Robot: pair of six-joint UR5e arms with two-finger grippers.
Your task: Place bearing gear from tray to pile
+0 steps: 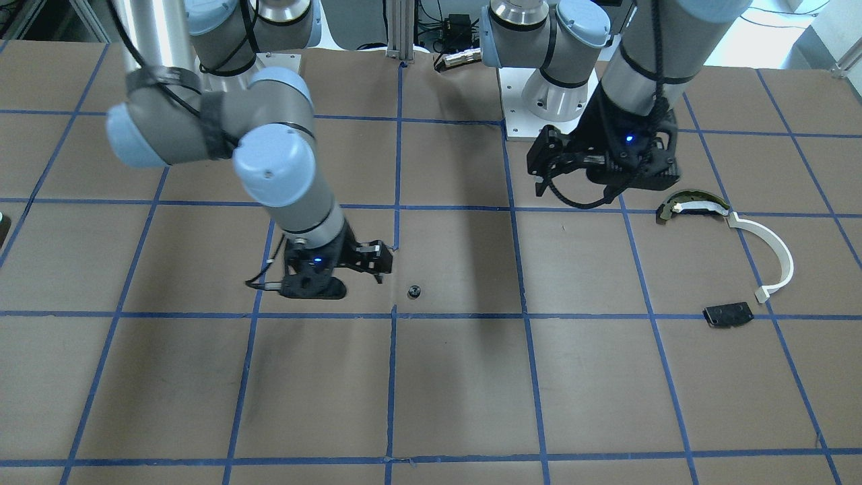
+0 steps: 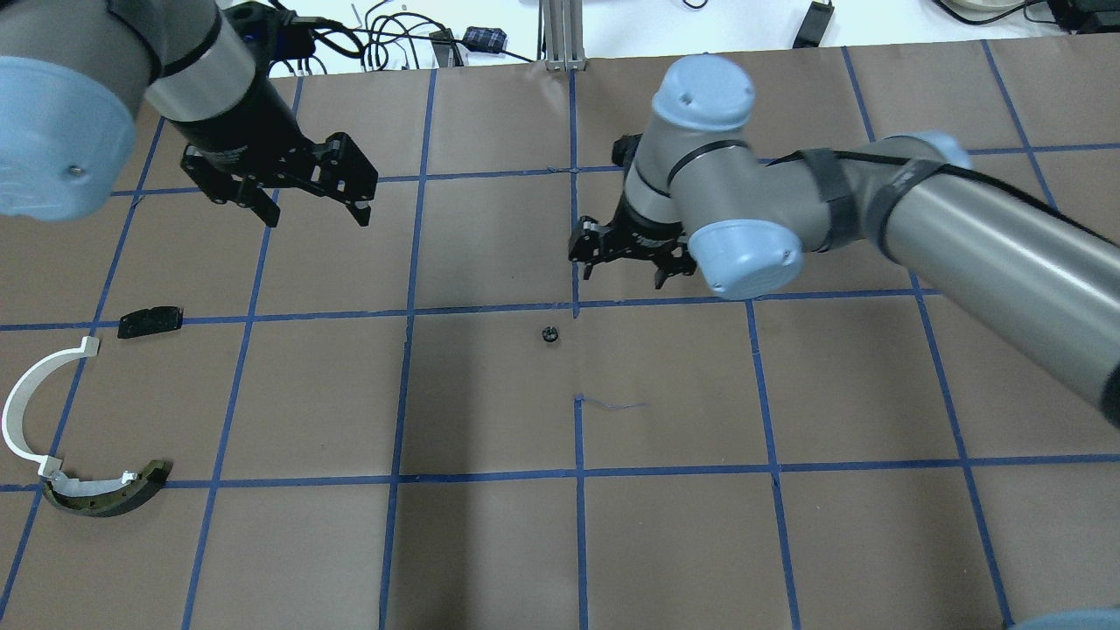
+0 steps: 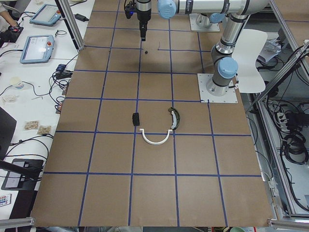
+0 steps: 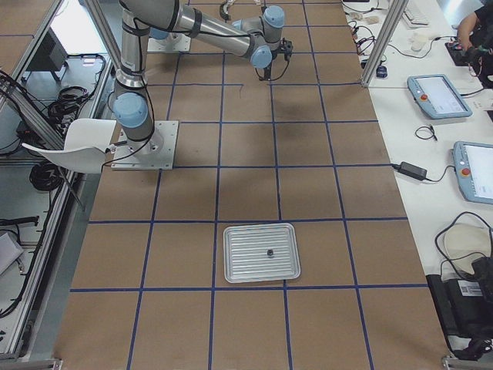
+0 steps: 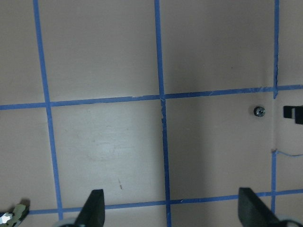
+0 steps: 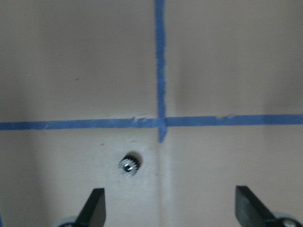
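Note:
A small dark bearing gear (image 2: 549, 334) lies on the brown paper near the table's middle; it also shows in the front view (image 1: 414, 291) and the right wrist view (image 6: 129, 165). My right gripper (image 2: 623, 267) hovers just above and beside it, open and empty. The pile lies on my left side: a white arc (image 2: 22, 407), an olive-and-white curved piece (image 2: 109, 499) and a black plate (image 2: 150, 321). My left gripper (image 2: 315, 214) is open and empty, raised between pile and gear. A metal tray (image 4: 246, 262) holds another small gear (image 4: 270, 252).
Blue tape lines grid the brown table cover (image 2: 490, 542). The tray shows only in the exterior right view, far toward my right end of the table. Cables and an aluminium post (image 2: 564, 35) stand at the far edge.

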